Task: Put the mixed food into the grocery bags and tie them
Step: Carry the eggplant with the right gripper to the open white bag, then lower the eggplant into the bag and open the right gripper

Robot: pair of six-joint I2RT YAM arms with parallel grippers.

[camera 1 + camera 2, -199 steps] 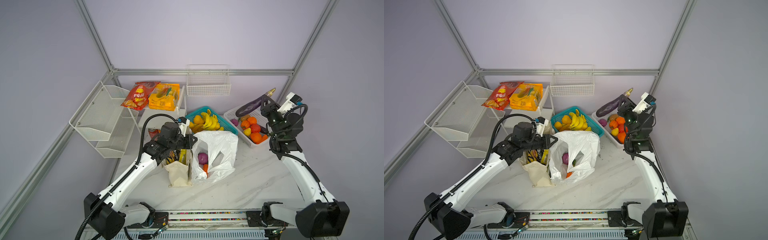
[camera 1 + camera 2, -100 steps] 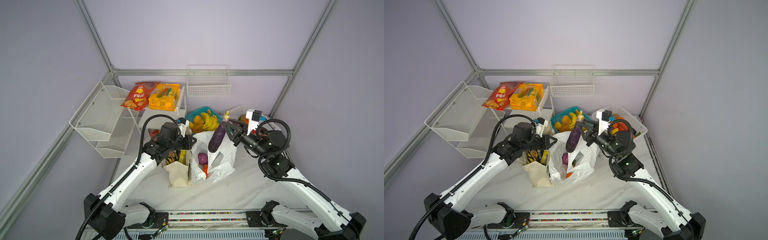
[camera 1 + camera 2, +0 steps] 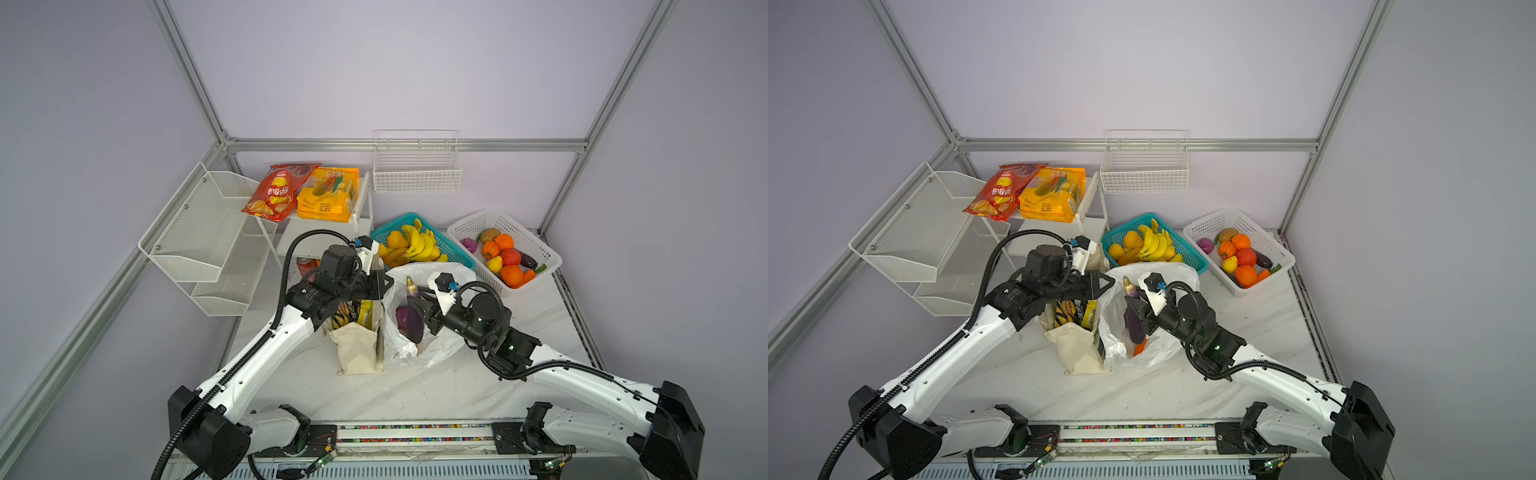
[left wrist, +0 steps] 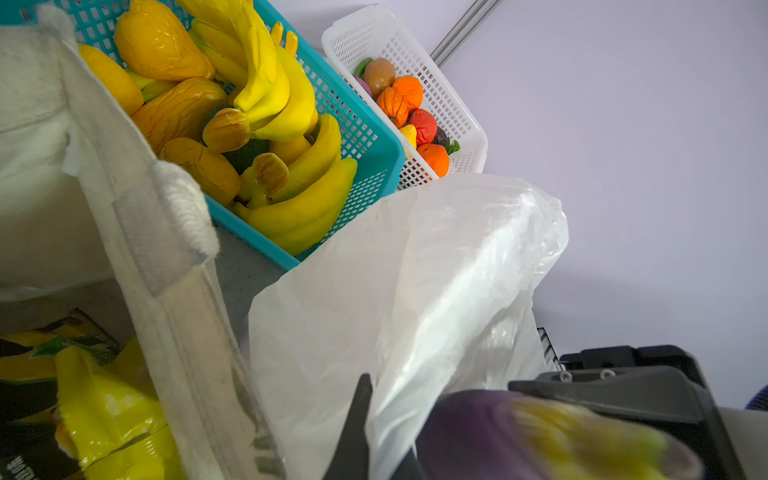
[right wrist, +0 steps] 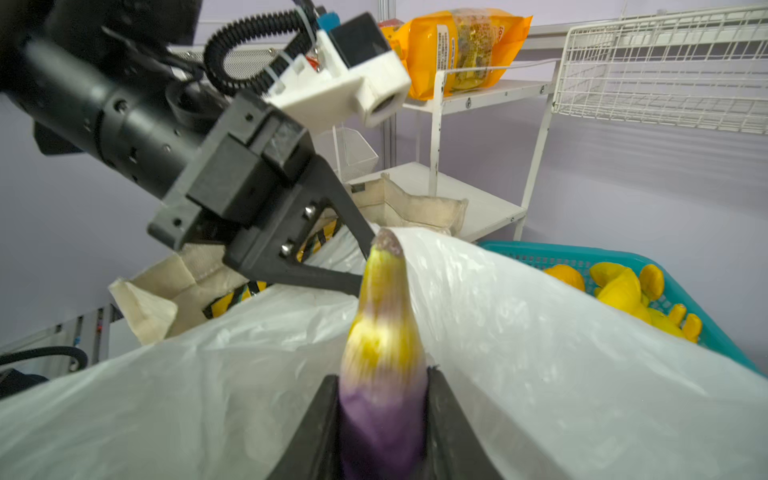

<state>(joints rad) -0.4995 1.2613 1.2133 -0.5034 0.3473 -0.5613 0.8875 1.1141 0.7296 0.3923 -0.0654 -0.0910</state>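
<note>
Now right jaws grip eggplant (image 3: 409,322) (stem up) in plastic bag (image 3: 398,348).

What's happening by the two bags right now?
The right gripper holds a long purple toy eggplant, its lower end inside the thin white plastic carrier bag. The left gripper is shut on that bag's rim, holding it open. Beside it, the cream canvas tote contains a black chip bag with yellow zigzags.

You see the eggplant (image 4: 478,436) blurred and cut off beside the plastic bag (image 4: 415,270) in both wrist views, in the right one with left gripper (image 5: 361,270) tips lost behind the eggplant at the bag's rim.
</note>
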